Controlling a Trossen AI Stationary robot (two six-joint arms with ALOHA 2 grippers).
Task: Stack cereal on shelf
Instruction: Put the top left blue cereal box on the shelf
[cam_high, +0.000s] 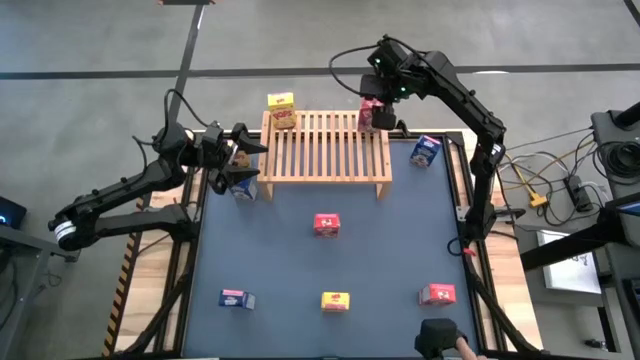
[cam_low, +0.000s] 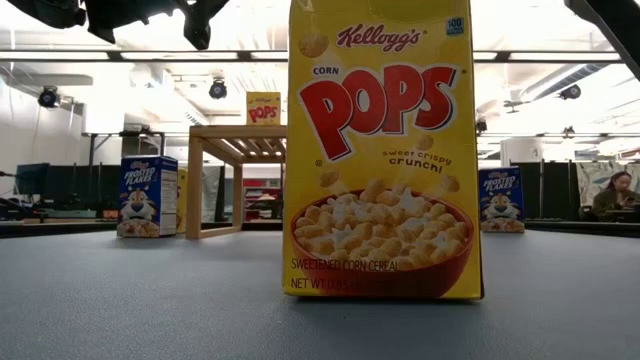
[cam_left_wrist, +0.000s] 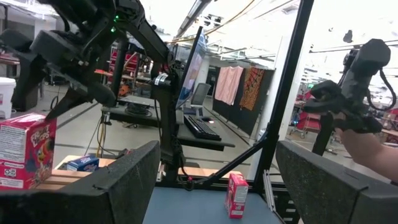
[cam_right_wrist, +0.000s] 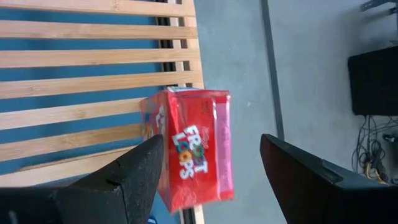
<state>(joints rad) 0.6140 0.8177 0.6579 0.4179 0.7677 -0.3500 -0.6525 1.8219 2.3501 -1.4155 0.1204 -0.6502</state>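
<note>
A glossy red Froot Loops carton (cam_right_wrist: 196, 146) is seen standing on the slatted light-wood shelf's (cam_high: 325, 150) far right corner, between the parted right gripper (cam_right_wrist: 208, 171) fingers, unclamped. The left gripper (cam_high: 243, 160) is held open beside the shelf's left end.

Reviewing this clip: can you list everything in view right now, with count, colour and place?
Low light-wood slatted rack: one, at the far middle of the table.
Small yellow cardboard cereal boxes: two clear, one on the rack's far-left corner, one at the near edge; a possible third by the left gripper.
Small blue cereal boxes: three, one right of the rack, one left of it, one near-left.
Small red cereal boxes: three, one on the rack's far-right corner, one mid-table, one near-right.
Dark blue-grey table: one.
Person's hand: one, at the near edge.
Left gripper: open, left of the rack.
Right gripper: open, astride the red box on the rack.
</note>
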